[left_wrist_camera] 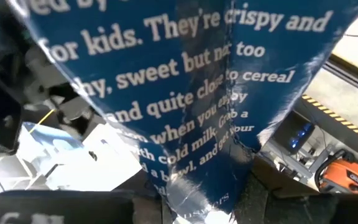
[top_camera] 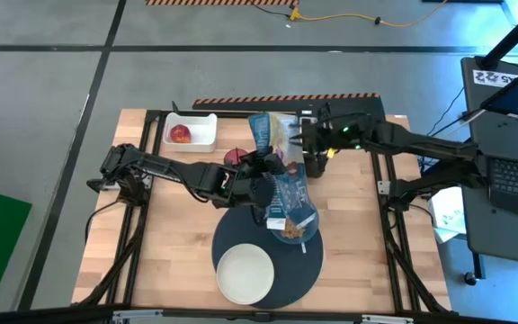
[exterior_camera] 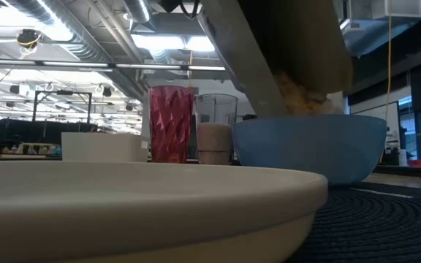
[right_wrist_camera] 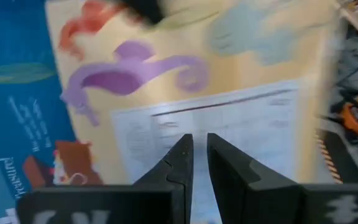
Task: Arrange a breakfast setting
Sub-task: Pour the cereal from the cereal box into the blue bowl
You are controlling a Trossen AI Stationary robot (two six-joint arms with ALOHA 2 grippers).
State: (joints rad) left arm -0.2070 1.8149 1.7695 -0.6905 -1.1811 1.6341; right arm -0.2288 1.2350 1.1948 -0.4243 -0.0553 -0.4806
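Note:
A blue cereal bag [top_camera: 281, 180] hangs tilted, mouth down, over the light-blue bowl [exterior_camera: 309, 150] on the dark round placemat [top_camera: 299, 274]. Cereal flakes [exterior_camera: 298, 91] show at the bag's mouth above the bowl. A white plate [top_camera: 245, 273] lies on the mat's near left part. A red apple [top_camera: 180, 134] lies in a white tray. My left gripper [top_camera: 259, 187] is shut on the bag's middle. My right gripper [right_wrist_camera: 199, 155] is shut at the bag's far, raised end [top_camera: 277, 130]. The spoon and the toasted round do not show. My left gripper holds the cereal bag at about mid-length, coming level from the table's left; the bag's printed blue side [left_wrist_camera: 191, 124] fills its wrist view and hides the fingertips. The bag is lifted clear and slopes down toward the bowl. My right gripper is at the bag's raised far end, near the white printed panel [right_wrist_camera: 229, 118], coming from the table's right. How many layers of the bag, if any, are between its nearly closed fingers [right_wrist_camera: 179, 162] cannot be told.
A red tumbler [exterior_camera: 170, 124] and a clear glass [exterior_camera: 216, 128] stand behind the bowl, left of the bag. The white tray [top_camera: 190, 132] is at the far left. A laptop desk [top_camera: 511, 135] stands beyond the table's right edge.

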